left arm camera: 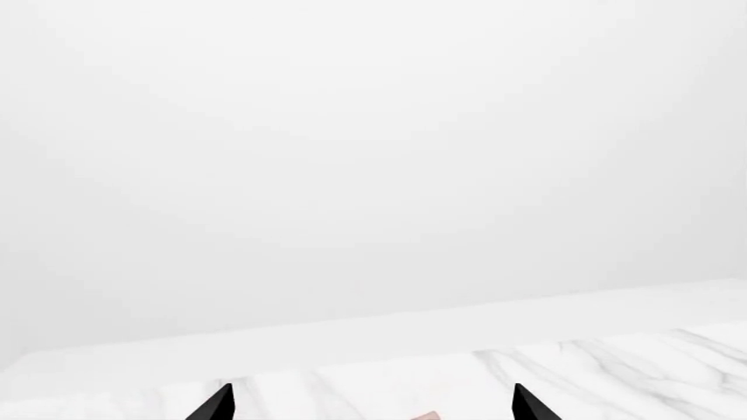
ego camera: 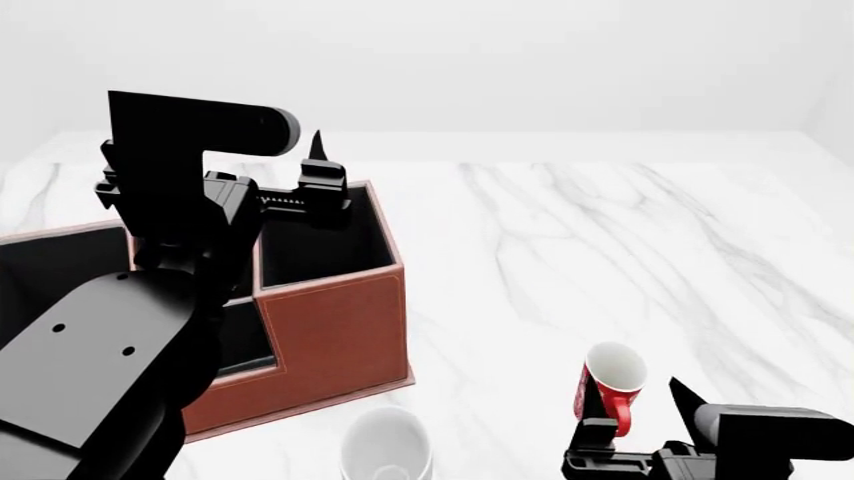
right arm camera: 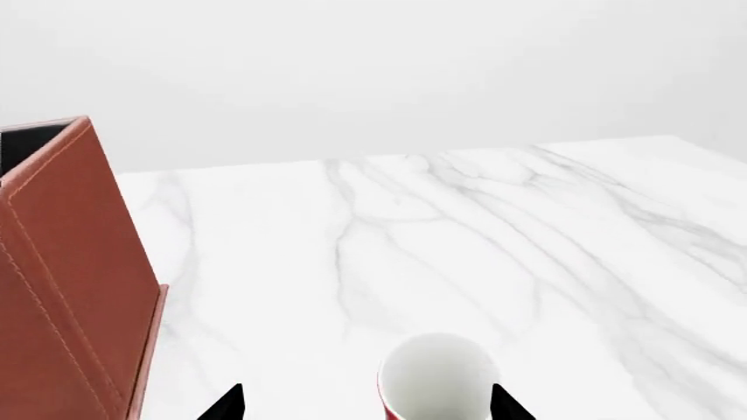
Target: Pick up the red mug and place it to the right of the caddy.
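Low at the near table edge, right gripper [ego camera: 630, 425] spreading wide around the red mug [ego camera: 610, 385], mug standing well right of the caddy [ego camera: 334, 330], white mug [ego camera: 384, 445] sitting between them, left gripper [ego camera: 320, 165] hovering open above the caddy.

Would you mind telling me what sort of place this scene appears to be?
Probably a simulated desk or counter: a white marble tabletop against blank pale walls, holding a leather-look caddy, a red mug and a white mug.
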